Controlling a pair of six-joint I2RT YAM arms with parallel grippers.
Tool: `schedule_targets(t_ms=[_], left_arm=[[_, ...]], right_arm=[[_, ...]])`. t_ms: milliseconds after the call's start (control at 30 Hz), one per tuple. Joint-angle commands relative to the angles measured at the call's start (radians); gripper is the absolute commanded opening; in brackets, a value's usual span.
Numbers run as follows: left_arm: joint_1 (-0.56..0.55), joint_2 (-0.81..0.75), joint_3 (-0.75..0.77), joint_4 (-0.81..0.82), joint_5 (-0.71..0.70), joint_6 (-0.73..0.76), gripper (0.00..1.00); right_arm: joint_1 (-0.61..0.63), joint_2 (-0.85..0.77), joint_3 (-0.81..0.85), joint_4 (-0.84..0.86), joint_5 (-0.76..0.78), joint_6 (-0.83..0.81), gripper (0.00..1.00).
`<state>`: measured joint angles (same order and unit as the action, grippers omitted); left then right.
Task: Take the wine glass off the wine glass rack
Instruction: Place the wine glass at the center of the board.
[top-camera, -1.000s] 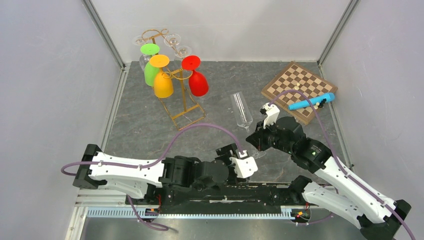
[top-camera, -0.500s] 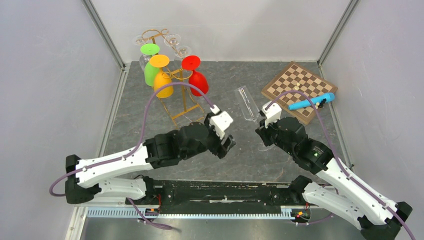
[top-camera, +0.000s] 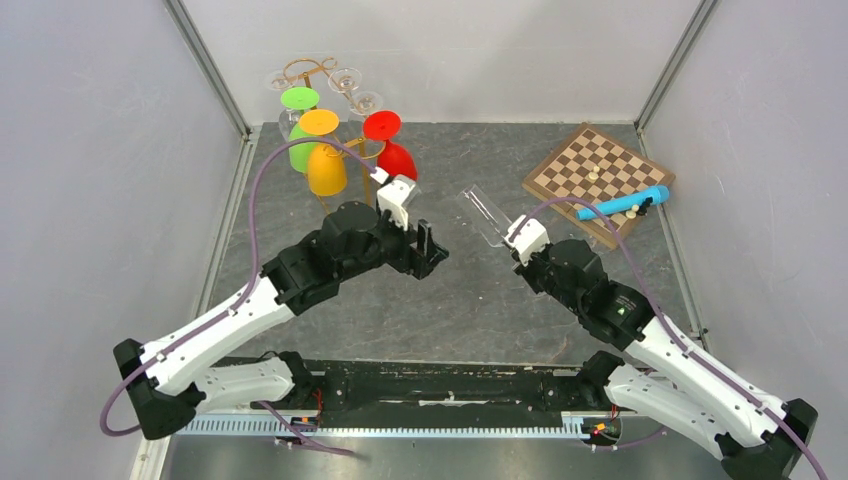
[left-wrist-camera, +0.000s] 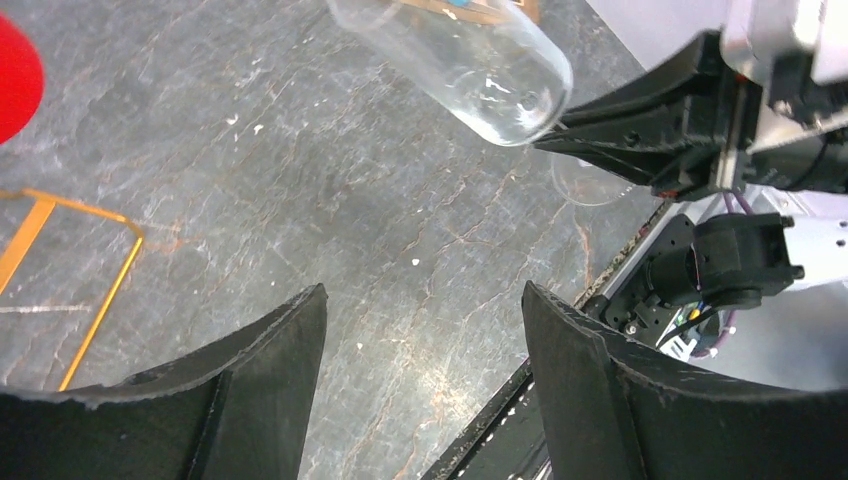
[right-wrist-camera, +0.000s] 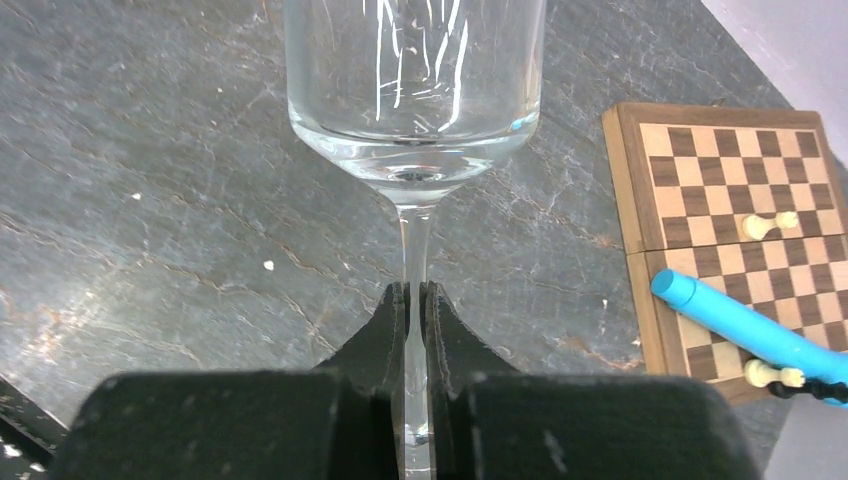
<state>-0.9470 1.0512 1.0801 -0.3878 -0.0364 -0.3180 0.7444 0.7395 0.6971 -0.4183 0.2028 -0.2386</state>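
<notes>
- Wine glass (top-camera: 484, 214): a clear, stemmed glass is held well off the wine glass rack (top-camera: 308, 68), tilted above the middle of the worktop (top-camera: 450, 310), with its bowl pointed away and to the left.
- Right claw (right-wrist-camera: 415, 300): its jaws are pressed together on the thin stem just below the bowl. The foot of the glass is hidden behind the claw in the wrist view.
- Left claw (left-wrist-camera: 425, 370): its jaws are spread wide and nothing is held. It is placed between the rack and the glass, aimed at the bowl but apart from it.
- Rack: it is seen at the far left corner. A green glass (top-camera: 298, 135), an orange glass (top-camera: 325, 165) and a red glass (top-camera: 397, 160) are hung on it upside down, and further clear glasses are hung at the back.
- Progress: the removal itself is judged complete, since the glass is free of every hook. What is judged to remain is a handover to the open claw or a setting-down on the worktop.
- Surroundings: a chessboard (top-camera: 600, 165) carrying a few pieces and a blue pen (top-camera: 622, 205) is laid at the far right.
- Writing: no brand, label or lettering can be read.
</notes>
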Motion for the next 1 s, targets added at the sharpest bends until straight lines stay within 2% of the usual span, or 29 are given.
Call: schedule_targets(t_ms=[0, 100, 233, 367, 633, 967], left_arm=[[0.095, -0.047, -0.022, -0.017, 0.118, -0.133, 0.77], [0.179, -0.069, -0.035, -0.039, 0.164, -0.175, 0.77], [0.289, -0.061, -0.042, -0.061, 0.297, -0.241, 0.77], [0.35, -0.044, -0.065, -0.054, 0.391, -0.289, 0.76], [0.421, -0.036, -0.118, -0.036, 0.535, -0.365, 0.74], [0.446, -0.066, -0.168, -0.064, 0.575, -0.41, 0.72]], right_arm=[[0.001, -0.005, -0.013, 0.098, 0.012, -0.104, 0.0], [0.001, -0.012, -0.038, 0.111, 0.0, -0.145, 0.0], [0.001, -0.047, -0.078, 0.146, -0.047, -0.221, 0.0], [0.001, -0.079, -0.1, 0.162, -0.114, -0.305, 0.0], [0.003, -0.081, -0.088, 0.146, -0.199, -0.384, 0.0], [0.003, -0.099, -0.088, 0.136, -0.328, -0.49, 0.0]])
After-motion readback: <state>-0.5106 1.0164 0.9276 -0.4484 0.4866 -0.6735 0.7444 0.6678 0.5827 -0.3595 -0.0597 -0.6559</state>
